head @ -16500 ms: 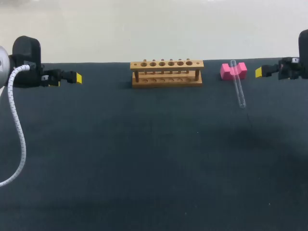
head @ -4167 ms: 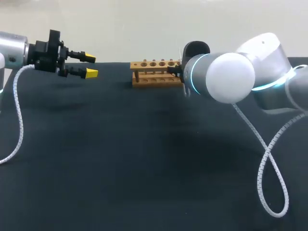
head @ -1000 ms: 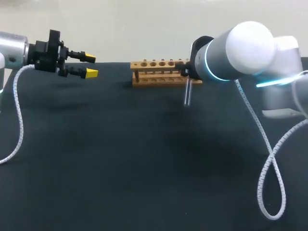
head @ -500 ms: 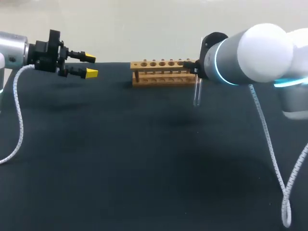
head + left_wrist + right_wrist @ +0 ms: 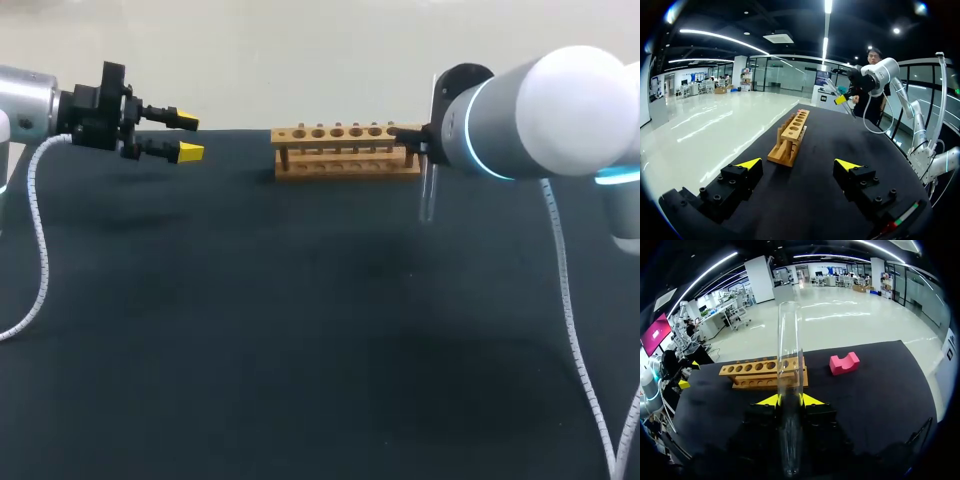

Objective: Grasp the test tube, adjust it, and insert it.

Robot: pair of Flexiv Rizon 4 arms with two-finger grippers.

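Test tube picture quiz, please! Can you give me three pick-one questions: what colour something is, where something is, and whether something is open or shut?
1. What colour is the block beside the wooden rack?
A) blue B) pink C) green

2. Where is the test tube?
A) standing in the wooden rack B) lying down by the block C) between the fingers of the right gripper

3. The fingers of the left gripper are:
A) open B) shut on the test tube C) shut on the block

Answers:
1. B, it shows pink in the right wrist view.
2. C, the yellow tips press it from both sides and it hangs upright in the head view.
3. A, its tips stand apart with nothing between them.
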